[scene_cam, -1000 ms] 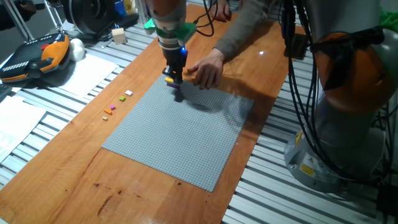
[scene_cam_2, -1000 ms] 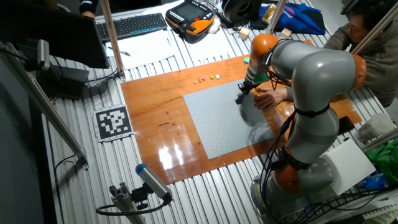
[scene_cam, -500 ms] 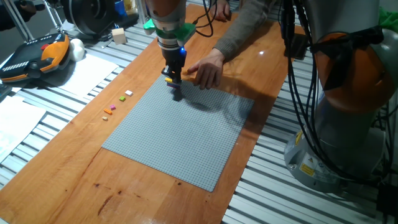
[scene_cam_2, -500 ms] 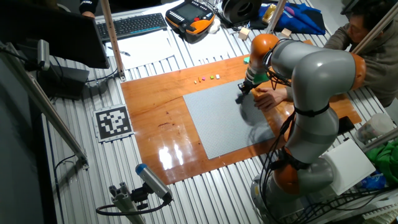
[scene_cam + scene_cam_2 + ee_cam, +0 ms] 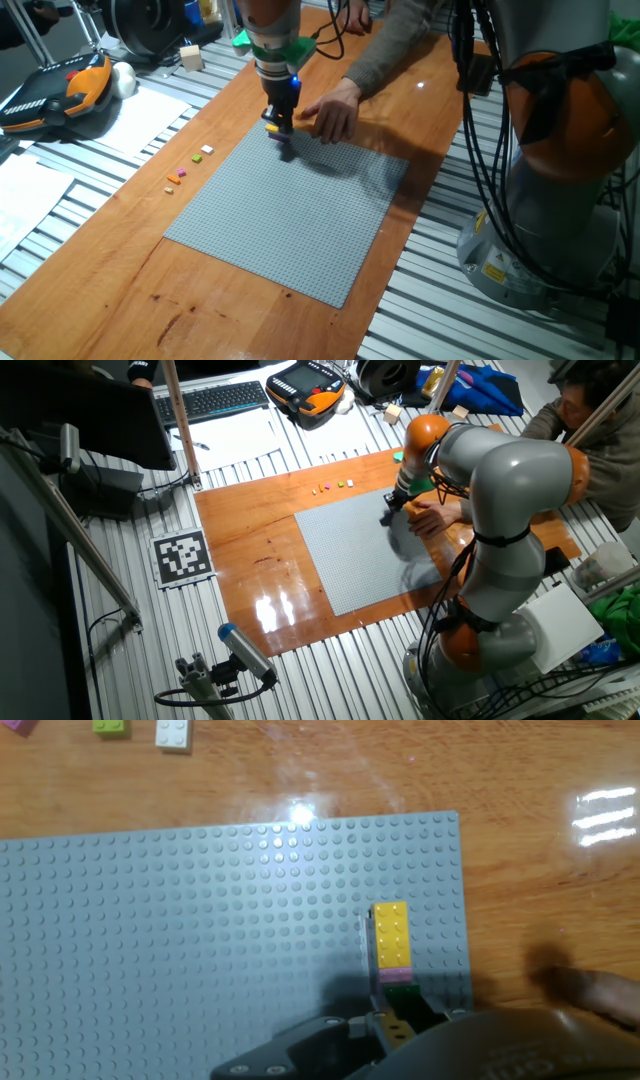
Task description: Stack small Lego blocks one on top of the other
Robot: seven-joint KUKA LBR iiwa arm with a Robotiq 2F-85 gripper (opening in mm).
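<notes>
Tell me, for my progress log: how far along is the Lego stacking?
Done, it seems: a yellow brick, purple brick and green brick sit joined near the baseplate edge. In hand: the claw is at that stack; its grip is unclear. Left: the white brick and loose green brick lie unstacked.

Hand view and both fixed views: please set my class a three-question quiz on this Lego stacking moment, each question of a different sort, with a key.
1. Multiple choice. In the hand view, which colour is the largest brick showing on the grey baseplate? A yellow, B white, C orange.
2. True or false. The loose bricks lie on the grey baseplate.
3. Fill in the missing word. Right beside the gripper, at the far edge of the baseplate, is a person's ____.

Key
1. A: the yellow brick.
2. False: they lie on the wooden table, off the plate's edge.
3. hand.
</notes>
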